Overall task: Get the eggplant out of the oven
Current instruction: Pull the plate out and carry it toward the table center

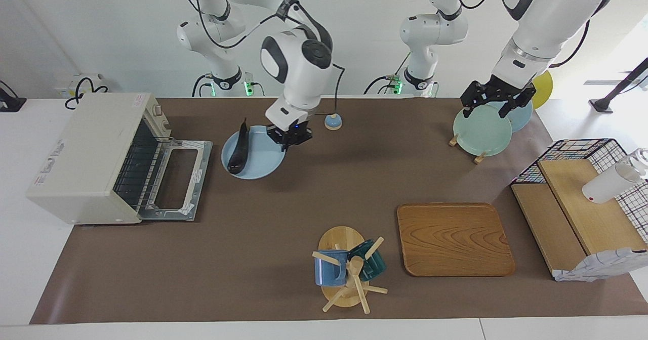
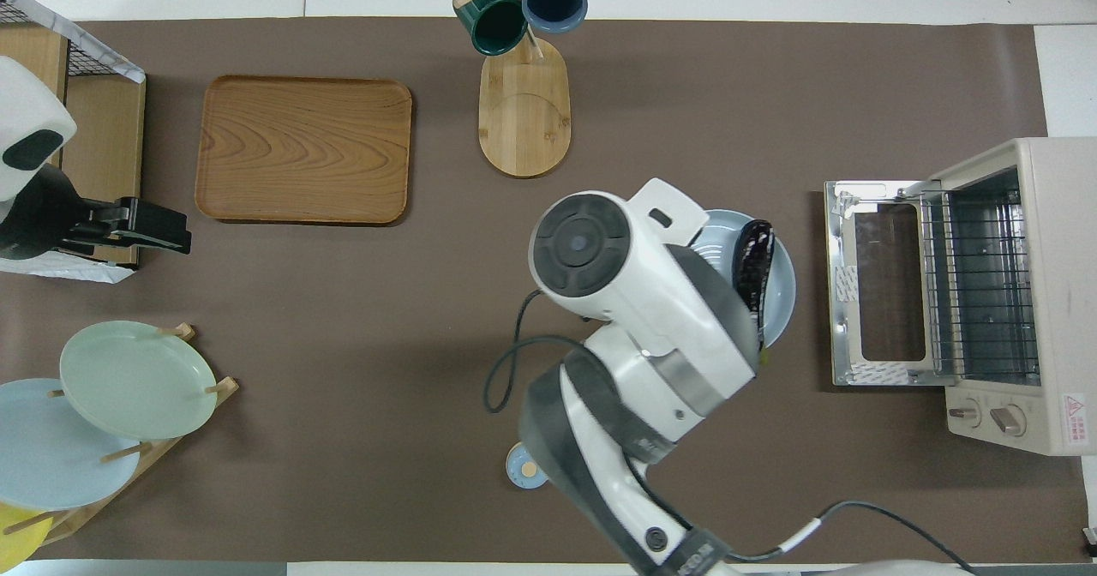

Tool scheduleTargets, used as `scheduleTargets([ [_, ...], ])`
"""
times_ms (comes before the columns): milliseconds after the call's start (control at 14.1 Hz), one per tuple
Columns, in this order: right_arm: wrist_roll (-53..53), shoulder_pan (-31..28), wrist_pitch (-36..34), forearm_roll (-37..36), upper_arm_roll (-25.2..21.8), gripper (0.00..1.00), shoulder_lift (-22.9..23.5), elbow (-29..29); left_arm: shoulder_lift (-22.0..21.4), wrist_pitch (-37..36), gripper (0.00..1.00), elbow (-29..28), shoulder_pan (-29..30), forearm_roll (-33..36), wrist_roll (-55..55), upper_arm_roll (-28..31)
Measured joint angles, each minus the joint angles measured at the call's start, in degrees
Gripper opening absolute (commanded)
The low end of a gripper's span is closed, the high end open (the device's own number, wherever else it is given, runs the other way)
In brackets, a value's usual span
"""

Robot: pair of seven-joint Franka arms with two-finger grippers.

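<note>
eggplant point(image 1: 238, 150) blk-purple | plate point(image 1: 260, 165) lt blue | oven point(image 1: 86, 158) cream

Bright even lighting, soft shadows on mat point(image 1: 304, 188), daylight glare one corner, sharp.
</note>
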Motion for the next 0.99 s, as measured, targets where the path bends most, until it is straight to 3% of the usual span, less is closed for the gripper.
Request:
scheduleTargets([
  [213, 7.8, 5.2, -0.2, 0.8, 0.4, 0.00, 9.9, 10.2, 0.0, 0.0, 1.00, 0.0, 0.0, 0.0, 0.0, 0.0],
  [355, 9.4, 5.6, 2.3, 4.3, 0.6, 0.00, 13.5, 13.7, 0.0, 0.0, 1.00, 0.0, 0.0, 0.0, 0.0, 0.0],
  [993, 9.5, 5.5, 17.9, 9.7, 1.3, 0.00, 14.1, 6.6, 0.0, 1.1, 1.00, 0.1, 0.1, 0.0, 0.0, 0.1],
])
